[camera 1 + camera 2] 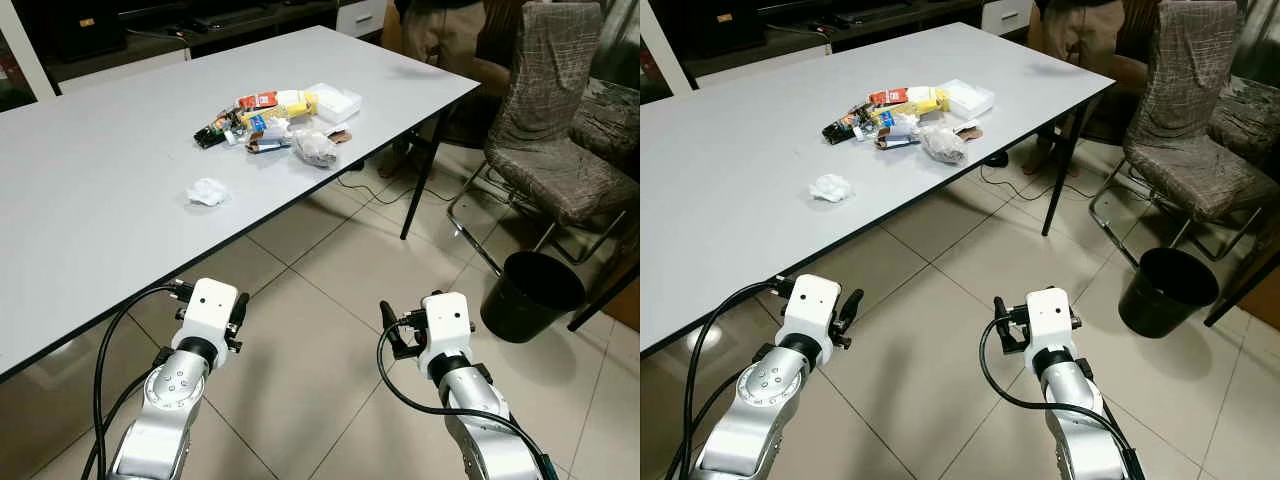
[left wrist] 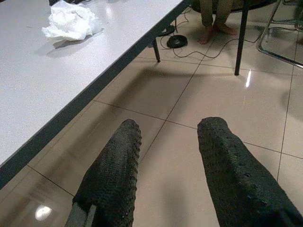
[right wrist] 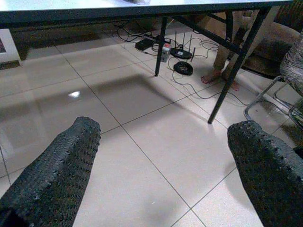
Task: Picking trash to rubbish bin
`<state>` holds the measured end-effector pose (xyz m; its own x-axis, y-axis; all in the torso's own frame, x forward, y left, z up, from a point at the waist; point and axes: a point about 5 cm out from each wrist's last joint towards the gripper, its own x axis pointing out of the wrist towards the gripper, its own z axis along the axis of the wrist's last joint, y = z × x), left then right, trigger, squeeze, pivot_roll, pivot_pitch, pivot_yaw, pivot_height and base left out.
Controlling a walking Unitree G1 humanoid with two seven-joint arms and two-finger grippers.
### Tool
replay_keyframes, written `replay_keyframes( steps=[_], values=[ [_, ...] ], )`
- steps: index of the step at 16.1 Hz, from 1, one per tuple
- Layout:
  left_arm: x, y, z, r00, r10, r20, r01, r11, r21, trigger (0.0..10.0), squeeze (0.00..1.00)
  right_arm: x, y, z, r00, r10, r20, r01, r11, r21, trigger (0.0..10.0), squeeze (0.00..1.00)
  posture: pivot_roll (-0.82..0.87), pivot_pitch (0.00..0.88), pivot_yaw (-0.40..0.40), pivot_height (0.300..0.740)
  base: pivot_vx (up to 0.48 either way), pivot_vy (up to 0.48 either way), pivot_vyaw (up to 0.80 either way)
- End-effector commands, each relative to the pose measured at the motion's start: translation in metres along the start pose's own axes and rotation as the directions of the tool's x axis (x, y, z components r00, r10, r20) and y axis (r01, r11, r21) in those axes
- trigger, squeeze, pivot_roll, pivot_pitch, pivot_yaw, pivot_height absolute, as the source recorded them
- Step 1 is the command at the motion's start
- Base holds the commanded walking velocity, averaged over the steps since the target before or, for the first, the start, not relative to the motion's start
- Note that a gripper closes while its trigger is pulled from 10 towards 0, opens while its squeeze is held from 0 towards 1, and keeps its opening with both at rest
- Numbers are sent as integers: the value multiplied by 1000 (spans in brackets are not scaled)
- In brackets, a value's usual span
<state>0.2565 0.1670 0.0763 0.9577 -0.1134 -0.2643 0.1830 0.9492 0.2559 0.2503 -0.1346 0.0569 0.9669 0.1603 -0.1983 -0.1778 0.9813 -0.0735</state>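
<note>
A pile of wrappers and packets [image 1: 280, 122] lies on the grey table [image 1: 100, 140] toward its far right edge, with a white plastic tub [image 1: 335, 100] beside it. Closer to me, a crumpled white tissue [image 1: 208, 191] lies alone near the table's front edge; the same tissue [image 2: 71, 21] appears in the left wrist view. The black rubbish bin [image 1: 532, 295] stands on the floor at the right. My left gripper [image 2: 168, 130] is open and holds nothing, low beside the table edge. Over the tiles, my right gripper [image 3: 165, 127] is wide open and holds nothing.
A covered chair [image 1: 560, 150] stands behind the bin. A person [image 1: 440, 40] stands at the table's far end, bare feet [image 3: 210, 75] on the floor. Cables and a power strip [image 3: 165, 49] lie under the table. Table legs [image 1: 420, 180] stand at the right.
</note>
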Motion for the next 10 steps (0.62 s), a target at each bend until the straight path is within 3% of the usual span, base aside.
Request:
replay_keyframes(
  steps=[1, 4, 7, 8, 9, 10],
  values=[
    [2, -1, 4, 1000, -13, 15, 13, 1000, -1, 10000, 0, -2, -5, -3, 1000, -18, -11, 19, 1000, 19, 10000, 0, -102, 0, -19, 740, 0, 0, 0],
    [0, 0, 6, 999, -9, 42, 11, 999, -44, 10000, 0, -7, -4, 7, 997, 25, 66, -33, 991, 127, 10000, 0, -102, 0, -24, 740, 0, 0, 0],
    [-2, 1, 24, 988, -19, 154, 40, 991, -131, 10000, 0, -5, -9, 27, 985, 4, 174, -23, 994, 108, 10000, 0, -101, 0, -29, 740, 0, 0, 0],
    [-1, 3, 29, 985, -16, 174, 39, 991, -128, 10000, 882, -4, -11, 33, 978, -13, 208, -6, 996, 88, 10000, 675, -100, 0, -31, 740, 0, 0, 0],
    [-1, 2, 33, 980, -22, 199, 52, 988, -145, 10000, 1000, -3, -13, 40, 970, -21, 241, 1, 997, 82, 10000, 1000, -98, 0, -32, 740, 0, 0, 0],
    [-2, 3, 36, 974, -18, 226, 54, 987, -153, 10000, 1000, -2, -15, 46, 961, -16, 275, -6, 997, 81, 10000, 1000, -99, 0, -30, 740, 0, 0, 0]
  ],
)
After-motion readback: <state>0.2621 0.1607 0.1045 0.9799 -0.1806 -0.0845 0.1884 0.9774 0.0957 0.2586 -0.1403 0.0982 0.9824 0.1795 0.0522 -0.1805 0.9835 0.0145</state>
